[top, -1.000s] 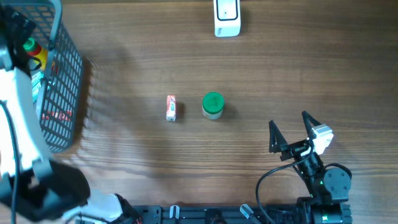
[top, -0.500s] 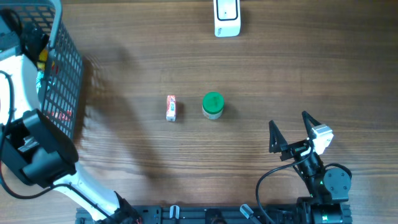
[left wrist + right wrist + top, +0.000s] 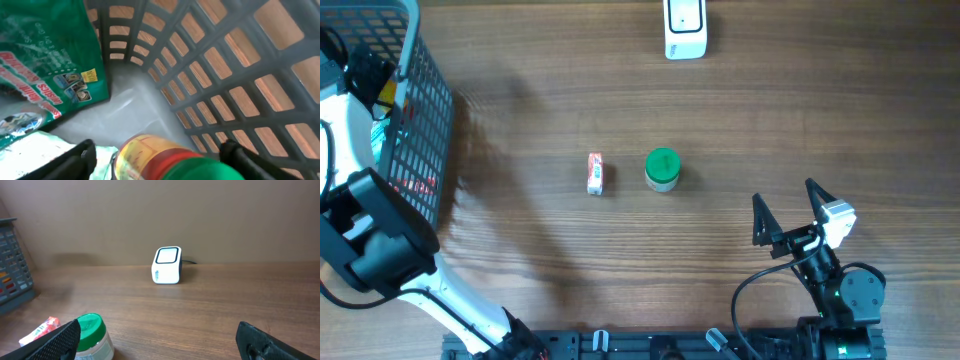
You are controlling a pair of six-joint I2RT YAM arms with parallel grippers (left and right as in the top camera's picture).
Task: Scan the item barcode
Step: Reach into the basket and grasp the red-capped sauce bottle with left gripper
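Note:
Inside the grey mesh basket (image 3: 425, 120) lies a bottle (image 3: 165, 155) with a yellow label, a red band and a green cap. My left gripper (image 3: 159, 152) reaches down into the basket and straddles this bottle, one finger on each side. A gap still shows at the left finger, so it is open. In the overhead view the left gripper (image 3: 375, 85) sits at the basket's far end. The white barcode scanner (image 3: 685, 28) stands at the table's far edge. My right gripper (image 3: 785, 195) rests open at the near right, with nothing between its fingers.
A green-lidded jar (image 3: 662, 169) and a small red-and-white packet (image 3: 595, 173) lie mid-table. A green foil bag (image 3: 45, 55) and other packets lie in the basket beside the bottle. The basket wall (image 3: 225, 65) rises close on the right of the left gripper.
The left arm has swung further over the basket and lowered onto the bottle. Its jaws have narrowed somewhat. The right arm has not moved.

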